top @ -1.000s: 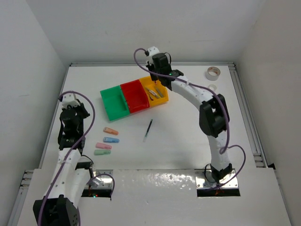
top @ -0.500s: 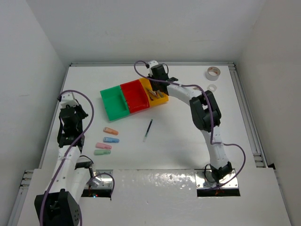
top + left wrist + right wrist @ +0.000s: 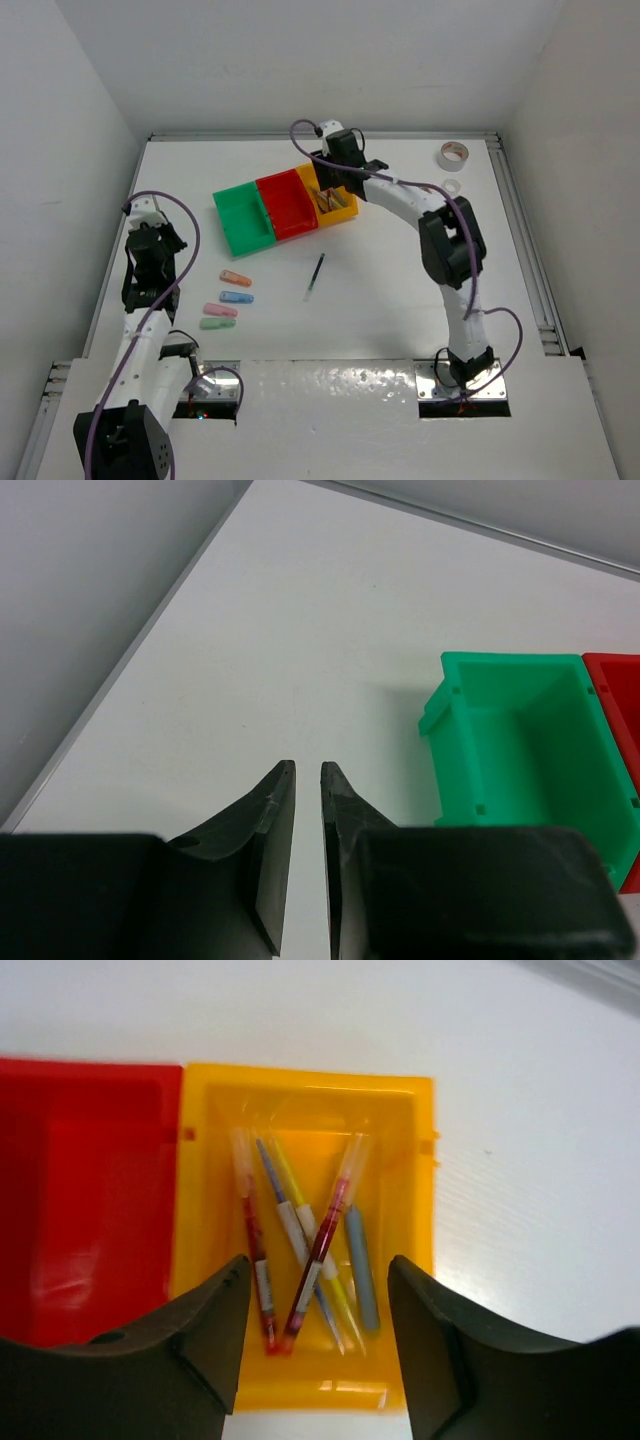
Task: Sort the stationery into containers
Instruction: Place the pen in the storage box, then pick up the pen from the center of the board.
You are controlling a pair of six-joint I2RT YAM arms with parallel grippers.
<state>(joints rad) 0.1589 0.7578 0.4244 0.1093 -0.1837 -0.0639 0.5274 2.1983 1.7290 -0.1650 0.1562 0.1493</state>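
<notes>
While hovering over the yellow bin [image 3: 300,1078] toward the counter's far edge, holds nothing in the right gripper [image 3: 318,1265], spread wide. Inside that bin, crossed pens [image 3: 300,1235]: red, blue, yellow, perhaps one grey. Alongside, joined, the red bin [image 3: 290,205] and green bin [image 3: 520,740]. Mid-counter, a black pen [image 3: 316,275]; toward the left edge, four pastel pieces [image 3: 237,297]; near the far right corner, two tape rolls [image 3: 453,155]. By the left edge, the left gripper [image 3: 308,775], narrowed to a slit, clasping nothing.

The whole table [image 3: 400,300] is seen from high above, behind the arm bases [image 3: 320,385] (bottom of frame). The yellow bin [image 3: 412,1160] is viewed closely, straight down, from the right wrist; the green bin [image 3: 520,750], obliquely, from the left; both are shared overhead.
</notes>
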